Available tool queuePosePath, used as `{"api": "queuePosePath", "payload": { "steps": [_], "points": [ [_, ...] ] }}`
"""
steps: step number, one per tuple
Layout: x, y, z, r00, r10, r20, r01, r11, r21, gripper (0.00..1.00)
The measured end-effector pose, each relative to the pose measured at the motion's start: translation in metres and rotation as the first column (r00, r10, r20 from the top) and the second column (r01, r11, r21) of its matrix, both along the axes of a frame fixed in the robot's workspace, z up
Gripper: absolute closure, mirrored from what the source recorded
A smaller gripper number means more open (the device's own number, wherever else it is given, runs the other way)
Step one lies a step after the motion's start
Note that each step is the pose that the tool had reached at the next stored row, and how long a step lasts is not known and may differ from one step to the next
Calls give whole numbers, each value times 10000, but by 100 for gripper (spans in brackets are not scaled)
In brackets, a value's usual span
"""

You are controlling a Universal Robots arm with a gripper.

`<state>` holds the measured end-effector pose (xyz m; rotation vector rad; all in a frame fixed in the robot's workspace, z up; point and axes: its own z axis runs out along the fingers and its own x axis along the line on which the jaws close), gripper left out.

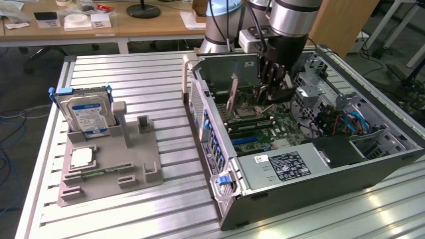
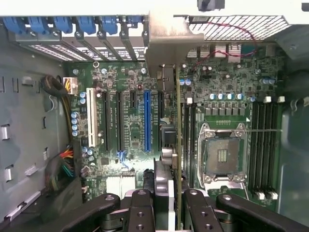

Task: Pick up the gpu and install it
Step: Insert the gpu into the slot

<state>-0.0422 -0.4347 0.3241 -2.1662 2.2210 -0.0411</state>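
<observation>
The gpu [image 2: 178, 145] shows edge-on in the wrist view as a thin card standing upright over the motherboard [image 2: 130, 82]. Its silvery end bracket [image 2: 166, 43] points to the row of blue slot clips at the case's back wall. My gripper [image 2: 167, 210] is shut on the card, one finger [image 2: 140, 212] on each side of it. The card hangs just beside the long blue slot [image 2: 147, 121], between that slot and the memory slots. In the exterior view the gripper [image 1: 273, 92] reaches down into the open computer case [image 1: 219, 164].
The empty processor socket [image 2: 222, 154] lies close beside the card. The power supply [image 1: 285, 164] fills the case's near end. On the exterior view's left, a grey fixture [image 1: 109, 169] holds a hard drive [image 1: 83, 112] with a blue-white label. Desks stand behind.
</observation>
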Motion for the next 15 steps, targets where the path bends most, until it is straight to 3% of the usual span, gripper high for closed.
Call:
{"api": "queuePosePath", "payload": {
  "steps": [6, 12, 15],
  "points": [
    [-35, -6, -89, 10000, 2, 0, -2, 10000, 0, 72],
    [-37, -66, -152, 10000, 0, 0, 0, 10000, 1, 72],
    [-43, -72, -198, 9999, -172, 0, 172, 9999, 0, 72]
  ]
}}
